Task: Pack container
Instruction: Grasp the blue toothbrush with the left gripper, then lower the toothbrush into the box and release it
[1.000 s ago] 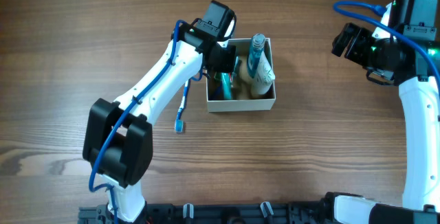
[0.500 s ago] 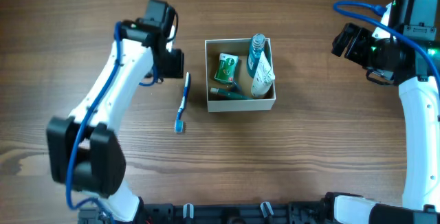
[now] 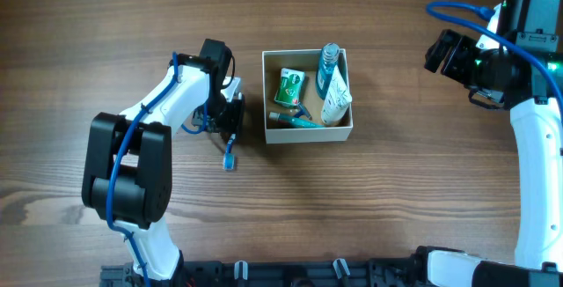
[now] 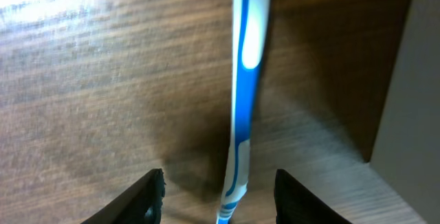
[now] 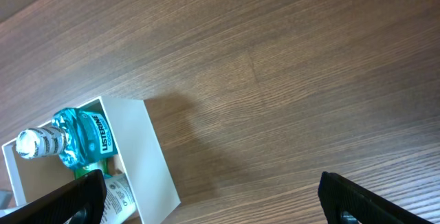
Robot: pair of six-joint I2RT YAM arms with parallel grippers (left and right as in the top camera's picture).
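The container [image 3: 309,135] is a square white-walled cardboard box with a brown inside, at the table's middle. It holds a blue mouthwash bottle [image 3: 328,69], a white tube [image 3: 335,100], a green packet [image 3: 289,86] and a teal item [image 3: 295,120]. A blue and white toothbrush [image 3: 230,157] lies on the table left of the box. My left gripper [image 3: 230,120] is open, low over the toothbrush [image 4: 240,114], which lies between its fingers; the box wall [image 4: 412,80] is to its right. My right gripper [image 3: 444,54] is open and empty, far right of the box [image 5: 148,148].
The wooden table [image 3: 396,199] surrounds the box. The right wrist view shows the mouthwash bottle [image 5: 79,136] in the box corner.
My left arm came out of the box, swung left, then came back and dropped low over the toothbrush. The right arm has not moved.
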